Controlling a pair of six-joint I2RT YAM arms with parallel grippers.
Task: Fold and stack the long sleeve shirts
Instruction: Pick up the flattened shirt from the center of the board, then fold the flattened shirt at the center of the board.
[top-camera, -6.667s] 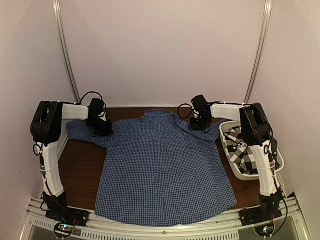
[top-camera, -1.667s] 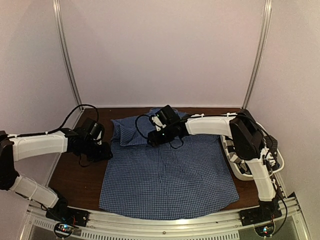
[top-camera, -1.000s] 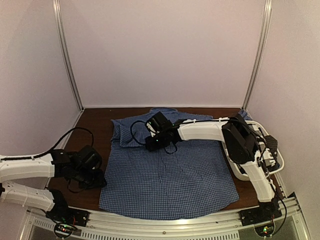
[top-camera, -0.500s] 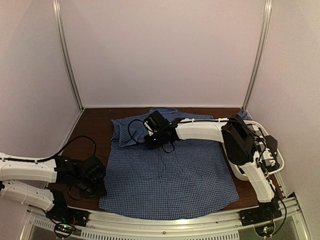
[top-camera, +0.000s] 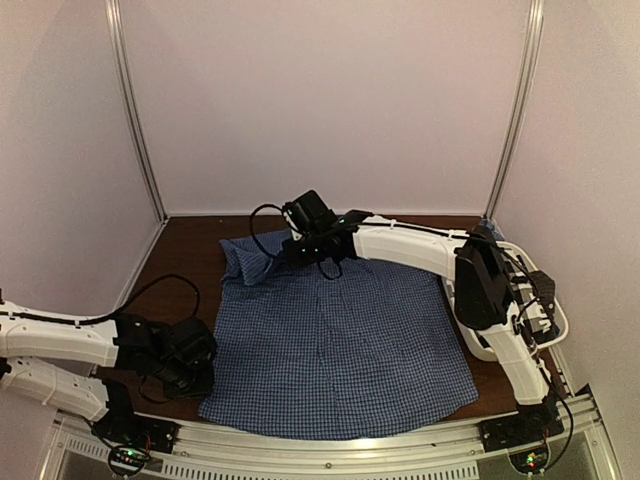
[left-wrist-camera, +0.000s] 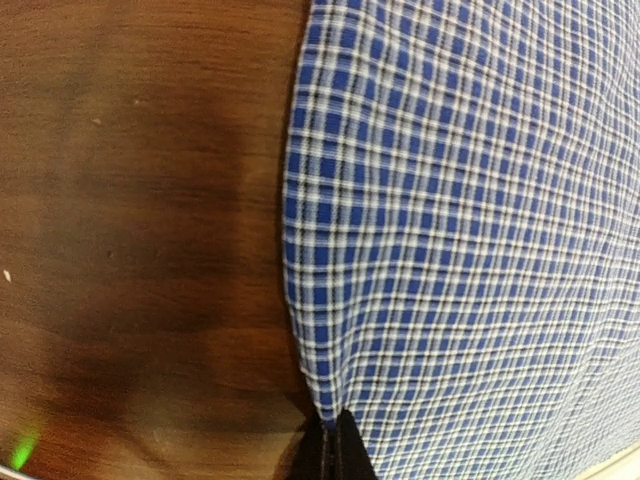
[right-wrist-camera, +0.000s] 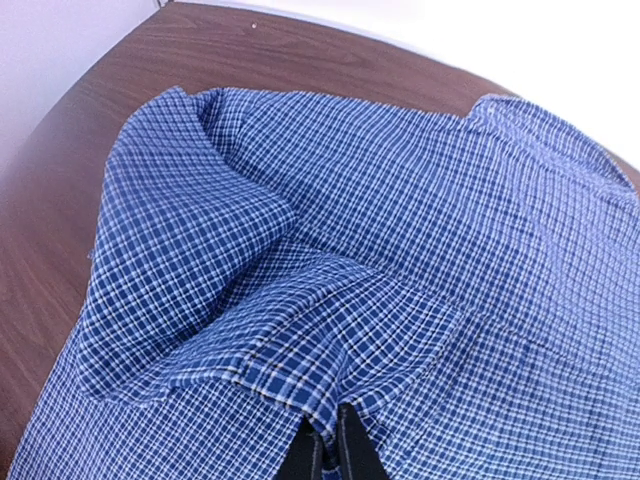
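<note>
Top external: one blue shirt (top-camera: 340, 340), left hand (top-camera: 203, 380), right hand (top-camera: 287, 254).

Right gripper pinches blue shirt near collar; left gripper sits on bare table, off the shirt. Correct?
No. Left wrist view: the left gripper is closed on the side edge of the blue shirt, near the hem. The right gripper pinches the folded-over sleeve, not near the collar.

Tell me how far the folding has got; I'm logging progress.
Done: one sleeve lies folded onto the blue shirt. In hand: right gripper pinches cloth by that sleeve; left gripper grips the shirt's side edge. Left: body folds and stacking; nothing is stacked.
</note>
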